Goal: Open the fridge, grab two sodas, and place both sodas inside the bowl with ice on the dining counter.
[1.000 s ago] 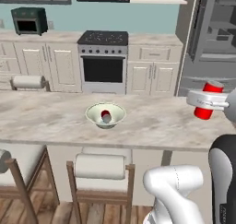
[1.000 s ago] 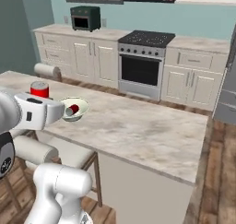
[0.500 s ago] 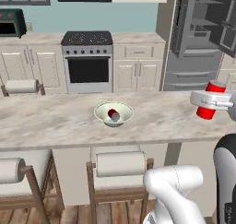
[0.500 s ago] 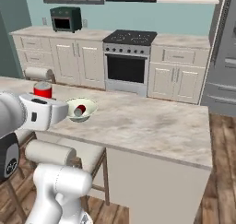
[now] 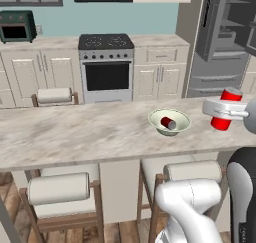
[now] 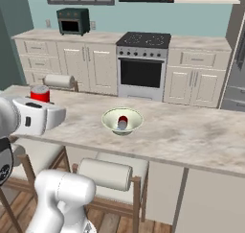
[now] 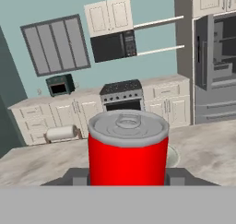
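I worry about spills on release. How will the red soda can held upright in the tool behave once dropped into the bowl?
The red cylindrical soda can looks rigid and smooth, so it will probably slip free cleanly. The pale round bowl is shallow and curved, so it likely tips. The other red can already lies on its side there, so expect rolling.

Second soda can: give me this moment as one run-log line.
gripper: shut on second soda, upright | first soda: lying in bowl | dining counter: bowl on it | fridge: door open

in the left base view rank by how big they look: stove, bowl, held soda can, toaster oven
1. stove
2. bowl and toaster oven: look alike, and the oven stands farther back
3. held soda can
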### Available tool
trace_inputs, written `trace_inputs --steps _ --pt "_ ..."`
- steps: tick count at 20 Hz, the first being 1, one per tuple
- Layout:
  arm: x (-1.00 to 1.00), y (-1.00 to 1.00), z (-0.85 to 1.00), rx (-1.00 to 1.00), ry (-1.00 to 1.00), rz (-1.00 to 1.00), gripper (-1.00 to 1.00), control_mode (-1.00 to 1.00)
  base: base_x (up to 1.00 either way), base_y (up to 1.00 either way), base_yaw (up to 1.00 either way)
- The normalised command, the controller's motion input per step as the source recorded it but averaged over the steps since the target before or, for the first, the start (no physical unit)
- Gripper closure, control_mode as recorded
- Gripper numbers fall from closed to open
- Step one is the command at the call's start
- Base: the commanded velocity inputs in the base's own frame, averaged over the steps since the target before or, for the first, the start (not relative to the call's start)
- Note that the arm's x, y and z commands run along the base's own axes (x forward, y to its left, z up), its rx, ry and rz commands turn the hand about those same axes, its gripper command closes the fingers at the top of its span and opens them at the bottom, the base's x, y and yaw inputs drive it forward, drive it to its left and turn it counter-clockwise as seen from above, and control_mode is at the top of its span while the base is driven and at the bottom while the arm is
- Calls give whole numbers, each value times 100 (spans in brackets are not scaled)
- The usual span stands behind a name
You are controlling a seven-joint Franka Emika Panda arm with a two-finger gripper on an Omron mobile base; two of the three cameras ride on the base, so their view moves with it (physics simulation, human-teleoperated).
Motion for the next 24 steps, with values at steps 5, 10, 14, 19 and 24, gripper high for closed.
trace_inputs --steps 5,10,14,19,24 --pt "0 0 0 0 0 0 100 100 75 2 -8" --pt "31 -11 0 1 5 -1 100 -100 43 -5 -2" --pt "94 -27 0 3 28 0 100 -100 0 0 0" --pt "100 -3 -18 -1 48 4 100 -100 0 0 0" --pt "86 0 -46 -9 38 22 100 -100 0 0 0"
